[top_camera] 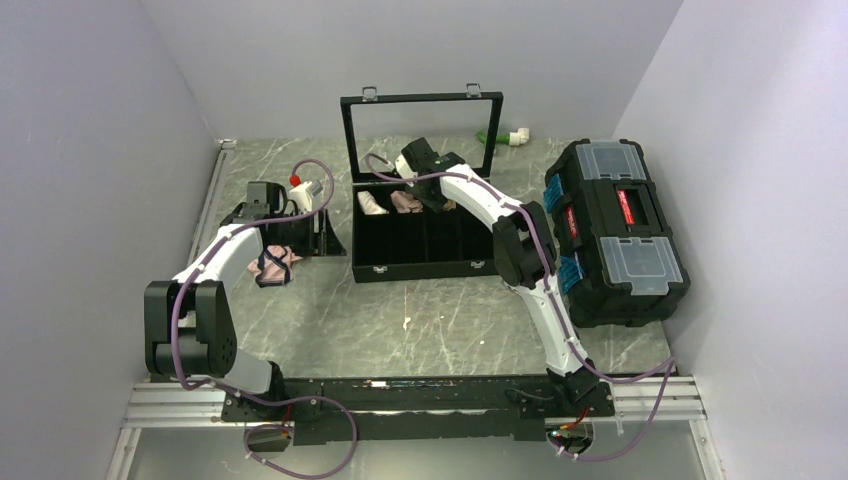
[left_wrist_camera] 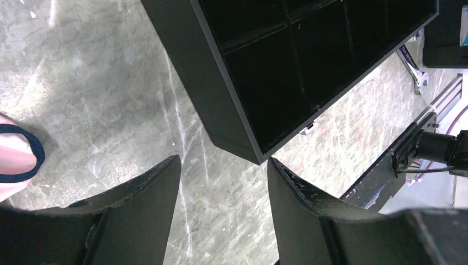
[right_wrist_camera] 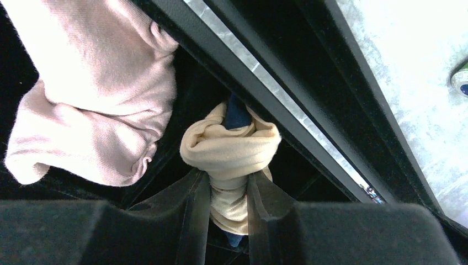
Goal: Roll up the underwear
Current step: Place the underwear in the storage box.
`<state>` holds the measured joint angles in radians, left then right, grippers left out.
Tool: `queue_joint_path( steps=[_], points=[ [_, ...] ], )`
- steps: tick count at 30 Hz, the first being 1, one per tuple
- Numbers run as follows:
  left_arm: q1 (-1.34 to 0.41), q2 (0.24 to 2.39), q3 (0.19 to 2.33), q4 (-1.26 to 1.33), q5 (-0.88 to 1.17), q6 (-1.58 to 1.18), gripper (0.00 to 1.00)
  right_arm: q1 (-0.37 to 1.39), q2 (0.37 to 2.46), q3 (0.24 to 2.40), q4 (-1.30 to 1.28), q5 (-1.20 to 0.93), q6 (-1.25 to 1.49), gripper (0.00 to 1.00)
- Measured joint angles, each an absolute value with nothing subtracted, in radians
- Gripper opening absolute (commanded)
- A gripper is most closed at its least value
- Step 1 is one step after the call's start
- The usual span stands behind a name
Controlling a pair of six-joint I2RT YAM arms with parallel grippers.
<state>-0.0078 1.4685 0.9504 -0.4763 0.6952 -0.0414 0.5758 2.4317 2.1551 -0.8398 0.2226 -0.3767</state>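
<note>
Two arms, the left arm (top_camera: 225,250) and the right arm (top_camera: 480,195), one black divided case (top_camera: 420,268) and one black toolbox (top_camera: 615,240) stood on the bench (top_camera: 440,325). Fabric pieces numbered four: one tan underwear (right_wrist_camera: 232,146), one pink underwear (top_camera: 277,262), one cream roll (top_camera: 372,204), one pink roll (top_camera: 406,201).

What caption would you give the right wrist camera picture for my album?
Right gripper clamps the rolled tan underwear in the black box, beside a pink fabric roll.

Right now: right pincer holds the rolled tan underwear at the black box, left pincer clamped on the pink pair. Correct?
No. The left pincer is open and empty; the pink pair lies beside it, per the left wrist view. The right pincer does hold the tan underwear at the black box.
</note>
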Motion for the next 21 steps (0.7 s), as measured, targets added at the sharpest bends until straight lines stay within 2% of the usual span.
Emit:
queue_joint_path(
  steps=[5, 13, 18, 21],
  points=[
    [-0.008, 1.468, 0.95, -0.476, 0.695, -0.041, 0.63, 0.576, 2.427, 2.142, -0.829, 0.226, -0.382, 0.05],
    [-0.008, 1.469, 0.95, -0.477, 0.696, -0.041, 0.63, 0.577, 2.416, 2.124, -0.814, 0.227, -0.382, 0.28],
    [-0.008, 1.469, 0.95, -0.477, 0.696, -0.041, 0.63, 0.574, 2.393, 2.088, -0.782, 0.226, -0.378, 0.47],
    [-0.008, 1.469, 0.95, -0.477, 0.696, -0.041, 0.63, 0.567, 2.378, 2.072, -0.764, 0.222, -0.382, 0.5]
  ],
)
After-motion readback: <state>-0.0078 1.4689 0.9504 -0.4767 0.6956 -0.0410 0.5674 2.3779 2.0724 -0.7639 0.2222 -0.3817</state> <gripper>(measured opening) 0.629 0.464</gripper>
